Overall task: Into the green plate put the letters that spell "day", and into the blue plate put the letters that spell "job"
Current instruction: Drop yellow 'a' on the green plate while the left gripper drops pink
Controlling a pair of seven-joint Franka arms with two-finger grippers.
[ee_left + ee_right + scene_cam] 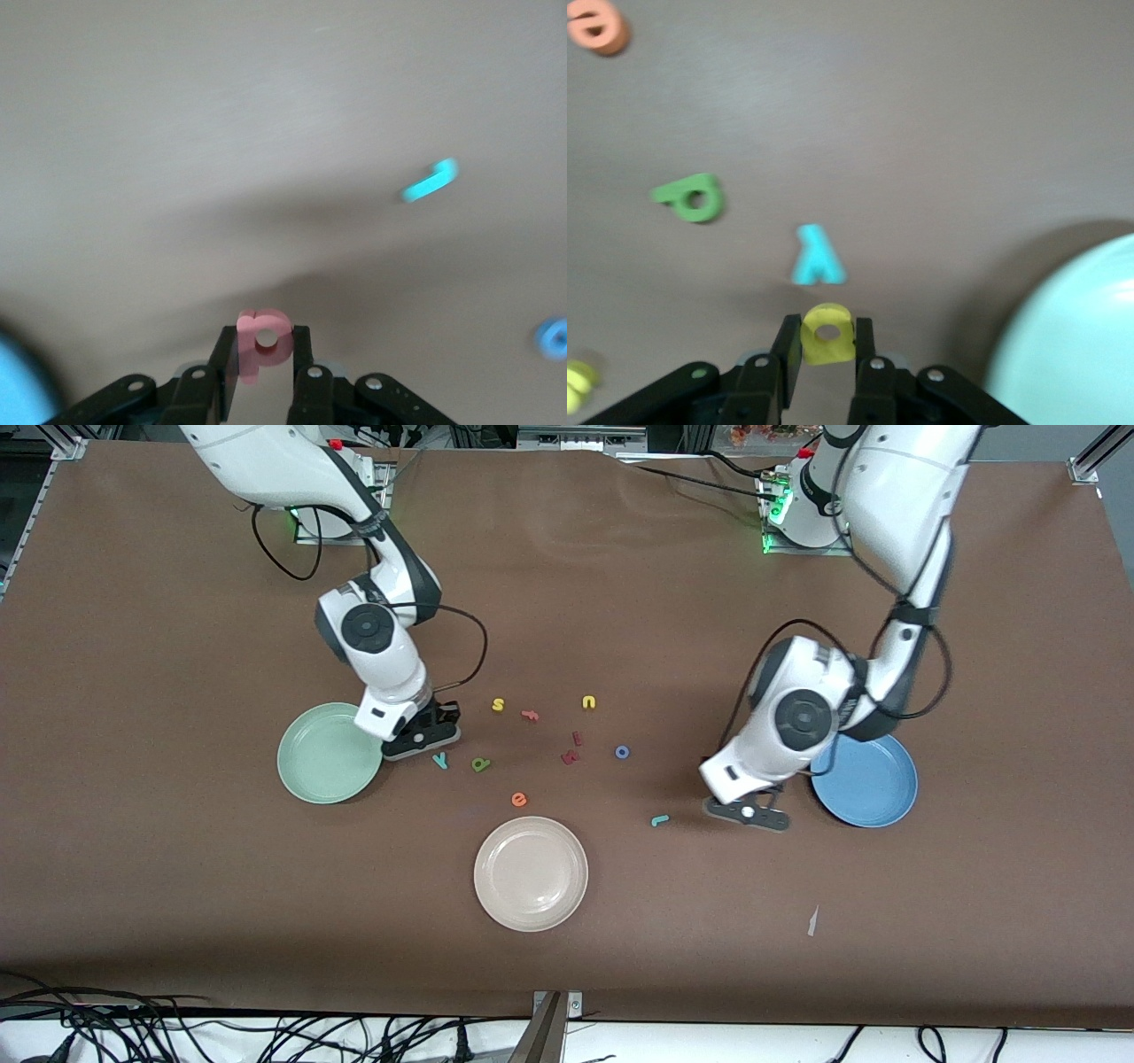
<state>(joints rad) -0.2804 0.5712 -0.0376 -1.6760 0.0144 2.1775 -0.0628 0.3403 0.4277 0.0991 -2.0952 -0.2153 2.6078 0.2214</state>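
Observation:
My right gripper (828, 329) is shut on the yellow d (828, 335), low over the table beside the green plate (328, 755) (1076, 341). The teal y (439, 760) (818, 257) and the olive-green a (480, 764) (691, 197) lie just past its fingertips. My left gripper (264, 341) is shut on the salmon b (264, 341), low beside the blue plate (868, 781). The teal j (659, 820) (430, 181) and the blue o (622, 752) (554, 338) lie on the table toward the middle. Both plates look empty.
A cream-white plate (531, 873) sits nearer the front camera. Loose letters lie mid-table: orange e (519, 799), yellow s (498, 705), salmon f (530, 715), yellow u (589, 702), two dark red letters (571, 749). A paper scrap (812, 921) lies toward the left arm's end.

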